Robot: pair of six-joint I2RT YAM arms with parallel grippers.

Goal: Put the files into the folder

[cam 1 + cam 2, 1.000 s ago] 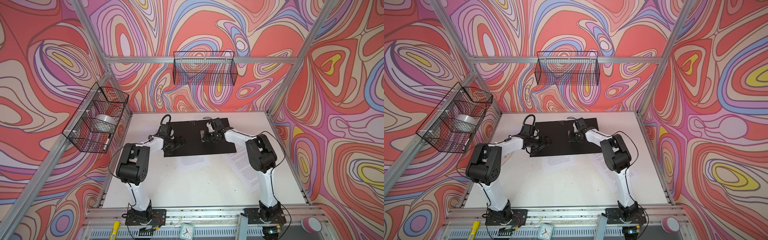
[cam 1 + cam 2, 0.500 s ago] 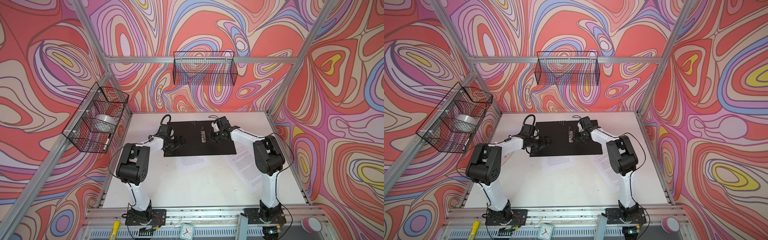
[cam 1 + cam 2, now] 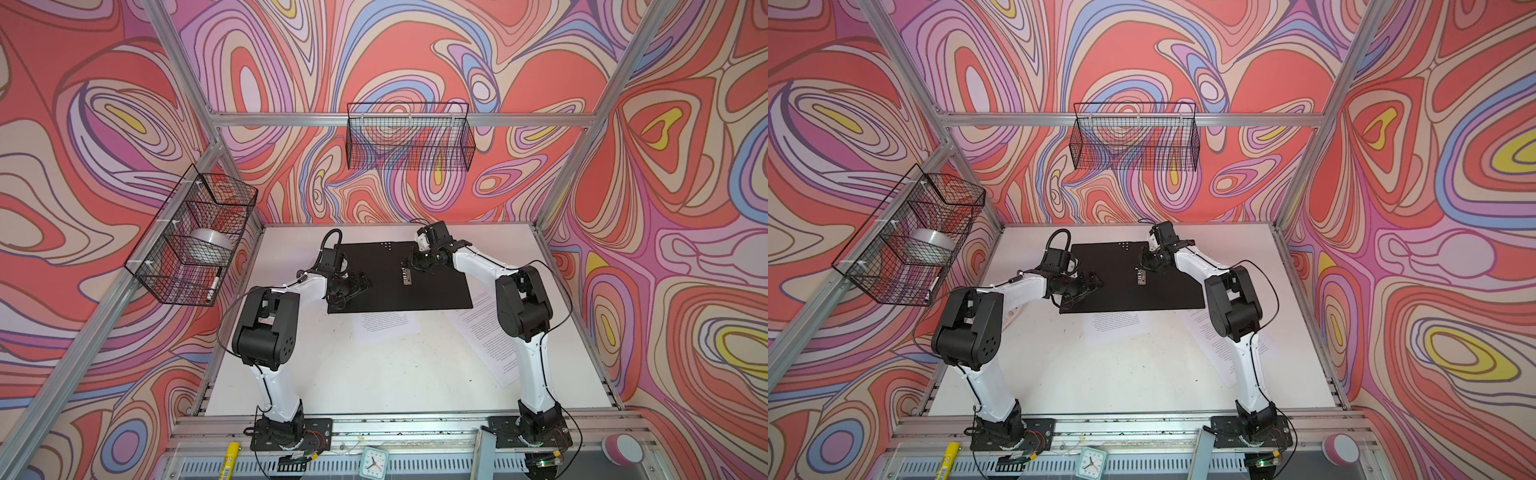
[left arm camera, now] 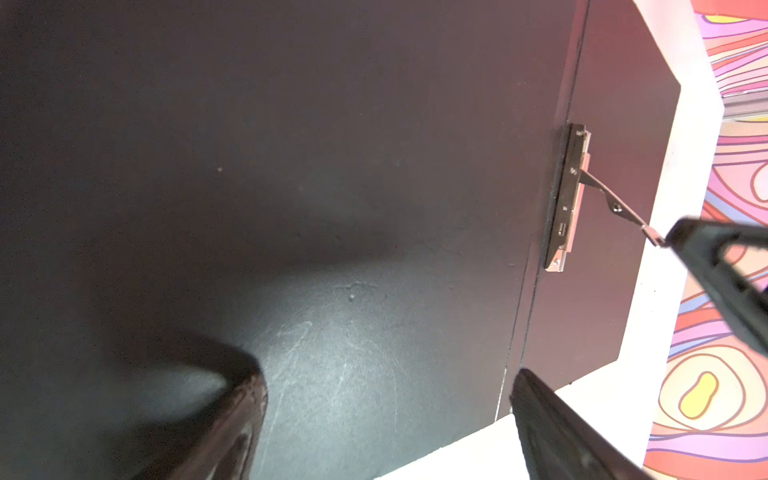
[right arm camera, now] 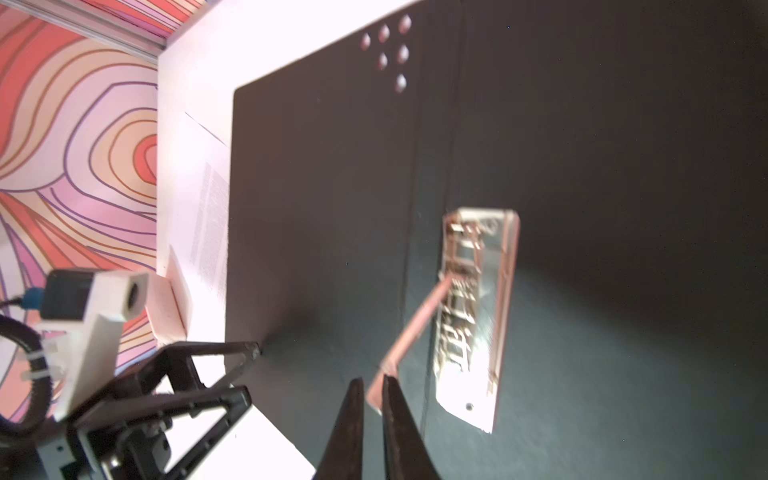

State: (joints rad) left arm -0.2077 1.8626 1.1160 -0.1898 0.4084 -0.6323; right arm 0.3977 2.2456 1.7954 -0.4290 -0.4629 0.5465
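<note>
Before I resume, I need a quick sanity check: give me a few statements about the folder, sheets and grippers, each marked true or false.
1. The folder lies open, black side up. True.
2. The right gripper is shut on the clip's lever. True.
3. The left gripper holds a sheet. False: it is open above the folder and holds nothing.
4. The sheets are inside the folder. False: one sheet lies at its near edge and another by its right corner, both on the table.

Matt folder (image 3: 386,291), shiny metal clip (image 3: 406,276)
</note>
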